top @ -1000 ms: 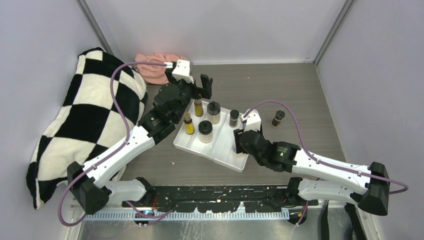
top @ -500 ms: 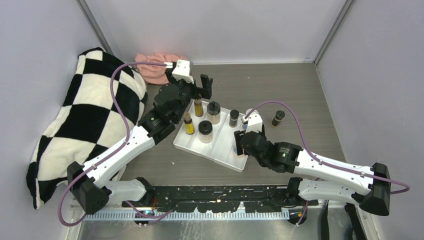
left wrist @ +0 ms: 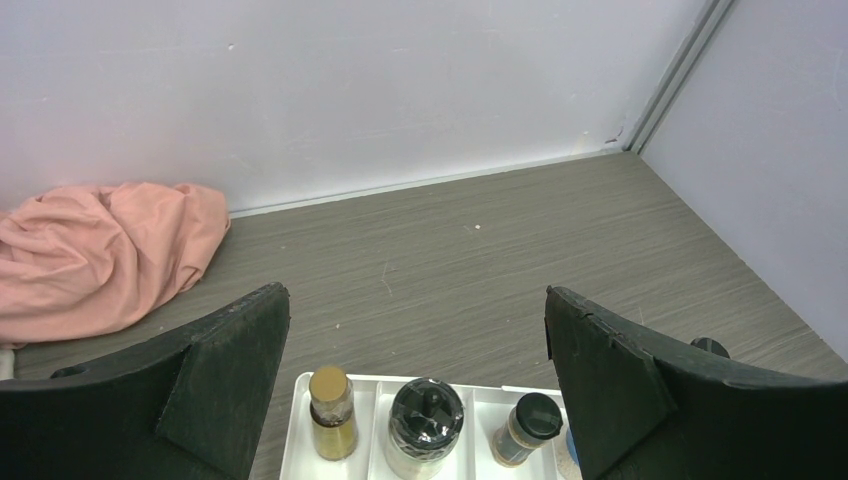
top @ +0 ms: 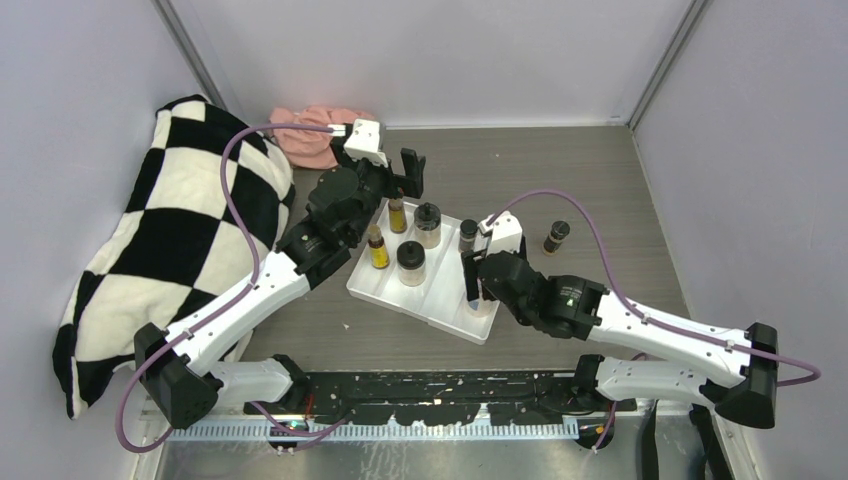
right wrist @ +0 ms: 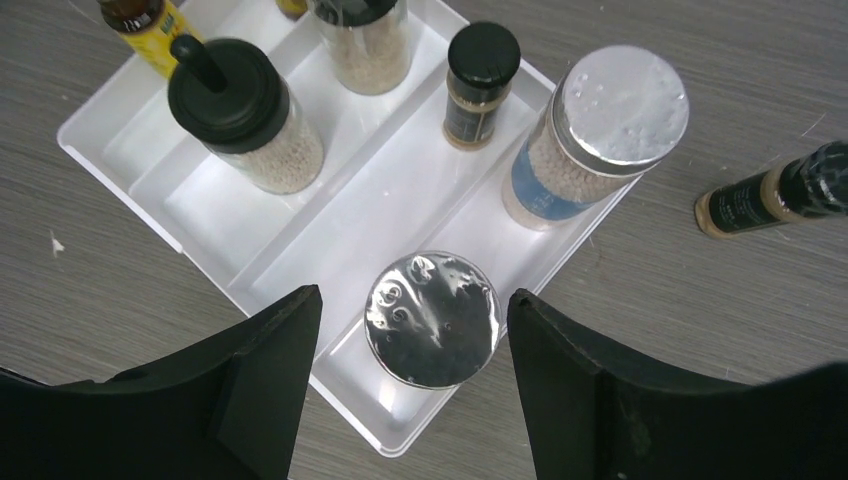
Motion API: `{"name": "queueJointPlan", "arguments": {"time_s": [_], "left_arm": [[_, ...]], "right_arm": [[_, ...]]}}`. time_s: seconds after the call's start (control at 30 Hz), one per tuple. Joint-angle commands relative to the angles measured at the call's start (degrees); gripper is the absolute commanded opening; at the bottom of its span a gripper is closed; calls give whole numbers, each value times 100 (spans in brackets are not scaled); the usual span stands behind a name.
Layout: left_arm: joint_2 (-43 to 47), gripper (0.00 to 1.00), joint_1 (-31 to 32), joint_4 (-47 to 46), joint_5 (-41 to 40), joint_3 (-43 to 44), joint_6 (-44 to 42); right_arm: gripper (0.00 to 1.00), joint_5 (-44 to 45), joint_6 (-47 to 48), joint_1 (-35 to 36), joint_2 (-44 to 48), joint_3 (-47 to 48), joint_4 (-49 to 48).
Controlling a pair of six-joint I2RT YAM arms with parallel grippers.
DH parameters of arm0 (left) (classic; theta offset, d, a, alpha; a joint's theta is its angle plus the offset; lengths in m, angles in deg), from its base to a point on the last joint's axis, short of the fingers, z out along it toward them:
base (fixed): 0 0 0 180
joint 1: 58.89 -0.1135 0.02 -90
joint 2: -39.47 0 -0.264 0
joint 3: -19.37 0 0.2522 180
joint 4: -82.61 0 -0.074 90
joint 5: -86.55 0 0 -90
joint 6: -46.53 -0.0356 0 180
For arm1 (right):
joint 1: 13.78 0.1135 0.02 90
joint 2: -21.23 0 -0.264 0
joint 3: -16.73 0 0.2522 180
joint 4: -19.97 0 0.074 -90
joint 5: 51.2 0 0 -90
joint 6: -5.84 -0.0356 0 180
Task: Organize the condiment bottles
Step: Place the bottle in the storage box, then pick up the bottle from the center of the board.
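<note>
7 condiment bottles (top: 411, 262) stood in the white tray (right wrist: 330, 240). the right gripper (right wrist: 412, 330), lower centre, straddled a silver-lidded shaker (right wrist: 432, 318), jaws parted, not touching it. the left gripper (left wrist: 415, 300) gaped empty. 1 dark bottle (right wrist: 760, 200) at right edge remained outside, probably next.

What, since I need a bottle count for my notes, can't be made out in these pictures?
- Top view: the right gripper and its wrist mostly hide both silver-lidded shakers.
- Left wrist view: the bottom edge cuts off the tray's near part.
- Right wrist view: the top edge crops the yellow bottle and a black-lidded jar.
</note>
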Motion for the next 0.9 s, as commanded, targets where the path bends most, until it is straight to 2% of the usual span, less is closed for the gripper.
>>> {"name": "queueJointPlan", "arguments": {"time_s": [0.0,0.13,0.27,0.37,0.47,0.7,0.87], "left_arm": [[162,100,22,-258,61,62,6],[162,100,22,-247,99,54,14],[151,100,22,-240,151,45,61],[169,100,22,-219,189,45,100],[188,100,22,-177,247,49,111],[-25,100,22,282,855,340,28],[-127,100,20,408,1062,410,6]], "right_arm": [[74,430,131,35,73,559,-224],[74,1284,-1,35,137,857,-31],[76,2574,-411,-27,-173,1406,858],[76,2942,-847,-244,-466,1832,1449],[75,2709,-1088,-711,-546,1900,1573],[74,1183,-1097,-2804,-865,1710,1251],[74,329,-1095,-3738,-1341,1697,969]]}}
